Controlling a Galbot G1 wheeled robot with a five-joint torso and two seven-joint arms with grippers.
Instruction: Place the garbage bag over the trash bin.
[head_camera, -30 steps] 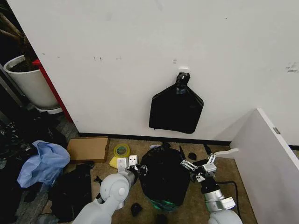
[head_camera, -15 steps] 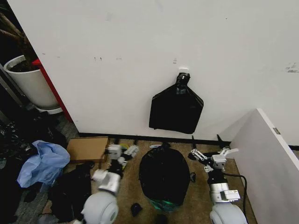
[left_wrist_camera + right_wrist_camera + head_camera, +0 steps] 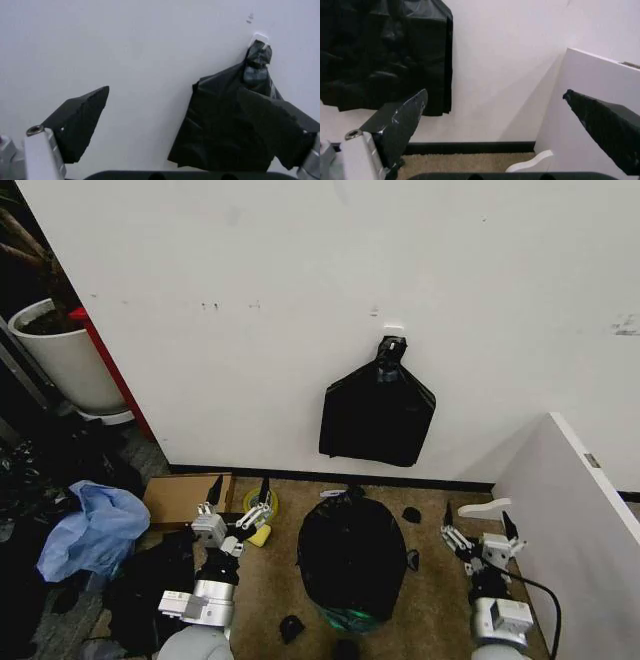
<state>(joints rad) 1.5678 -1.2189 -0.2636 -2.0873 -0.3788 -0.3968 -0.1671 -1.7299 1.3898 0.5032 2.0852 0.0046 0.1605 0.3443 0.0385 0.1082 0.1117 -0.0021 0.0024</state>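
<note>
The bag (image 3: 352,558) was seen draped over the bin (image 3: 349,617), covering it down to a strip of green base, on the floor below a black bundle (image 3: 377,412) hung on the wall. The left gripper (image 3: 238,502) was held to the bin's left, its fingers apart and empty. The right gripper (image 3: 478,533) was held to the bin's right, likewise spread and holding nothing. The covering step was judged essentially done. Any next move would call only for tidying the bag's hem around the base.
</note>
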